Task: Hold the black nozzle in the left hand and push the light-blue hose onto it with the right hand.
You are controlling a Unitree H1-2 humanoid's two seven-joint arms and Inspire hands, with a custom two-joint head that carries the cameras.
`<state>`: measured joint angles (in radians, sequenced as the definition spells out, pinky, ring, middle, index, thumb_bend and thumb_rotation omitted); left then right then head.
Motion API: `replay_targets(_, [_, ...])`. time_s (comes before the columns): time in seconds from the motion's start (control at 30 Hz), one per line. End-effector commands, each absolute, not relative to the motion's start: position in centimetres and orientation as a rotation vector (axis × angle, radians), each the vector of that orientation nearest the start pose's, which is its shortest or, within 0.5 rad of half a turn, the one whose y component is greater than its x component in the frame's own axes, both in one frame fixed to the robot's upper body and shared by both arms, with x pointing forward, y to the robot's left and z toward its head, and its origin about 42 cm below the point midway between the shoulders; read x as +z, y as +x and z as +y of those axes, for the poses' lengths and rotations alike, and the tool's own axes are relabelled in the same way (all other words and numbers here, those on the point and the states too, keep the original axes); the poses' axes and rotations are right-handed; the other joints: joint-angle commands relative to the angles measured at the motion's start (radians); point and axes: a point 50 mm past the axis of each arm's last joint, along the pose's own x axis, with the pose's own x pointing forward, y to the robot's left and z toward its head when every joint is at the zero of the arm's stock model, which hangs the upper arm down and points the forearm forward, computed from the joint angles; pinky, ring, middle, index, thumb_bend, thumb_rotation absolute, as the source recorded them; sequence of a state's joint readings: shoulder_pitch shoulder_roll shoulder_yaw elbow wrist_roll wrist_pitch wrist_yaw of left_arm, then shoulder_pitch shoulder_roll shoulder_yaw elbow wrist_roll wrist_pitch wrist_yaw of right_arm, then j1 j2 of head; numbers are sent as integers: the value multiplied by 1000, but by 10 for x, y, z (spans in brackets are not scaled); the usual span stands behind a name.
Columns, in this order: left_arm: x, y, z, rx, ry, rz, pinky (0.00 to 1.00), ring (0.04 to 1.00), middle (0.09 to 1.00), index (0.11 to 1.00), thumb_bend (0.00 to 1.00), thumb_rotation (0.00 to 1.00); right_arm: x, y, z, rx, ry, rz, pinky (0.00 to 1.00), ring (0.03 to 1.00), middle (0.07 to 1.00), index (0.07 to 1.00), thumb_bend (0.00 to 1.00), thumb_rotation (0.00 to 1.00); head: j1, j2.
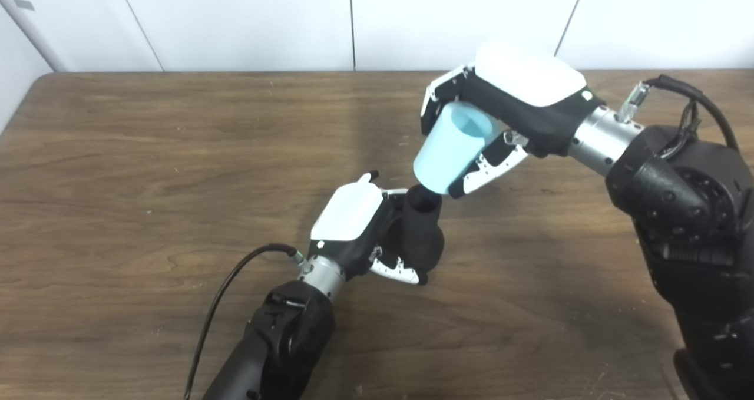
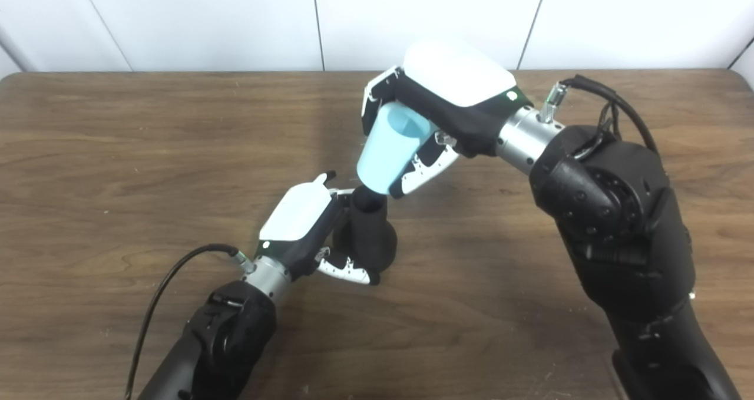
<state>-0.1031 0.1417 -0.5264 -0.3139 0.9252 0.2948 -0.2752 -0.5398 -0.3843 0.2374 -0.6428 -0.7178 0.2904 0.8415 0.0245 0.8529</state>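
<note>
My left hand is shut on the black nozzle, holding it above the wooden table with its narrow open neck pointing up. My right hand is shut on the light-blue hose piece, a short tapered tube tilted down to the left. Its lower end sits right at the nozzle's neck, touching or just over the rim. In the right eye view the hose meets the nozzle the same way.
A black cable loops from my left wrist over the table. White wall panels stand behind the table's far edge. My right forearm fills the right side.
</note>
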Motion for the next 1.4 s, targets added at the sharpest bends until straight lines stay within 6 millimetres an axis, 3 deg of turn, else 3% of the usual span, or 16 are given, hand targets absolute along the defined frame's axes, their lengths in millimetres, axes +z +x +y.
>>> replay_targets(0.0, [150,263,106,-556,1044,-124,1000,699,498,480,521,0,367,311,-181,525,-1300,-570,306,418,512,507,497,0,-1,1])
replay_targets(0.7, [150,265,102,-565,1038,-119,1000,694,499,479,521,0,351,309,-180,573,-1270,-539,313,431,515,492,498,0,-1,3])
replay_targets(1.07, [151,264,97,-564,1035,-120,1000,689,496,481,521,0,360,310,-182,561,-1259,-536,312,427,515,492,498,0,6,8])
replay_targets(1.37, [150,264,98,-567,1035,-121,1000,682,490,484,522,0,354,309,-181,552,-1247,-529,313,431,507,491,499,0,11,10])
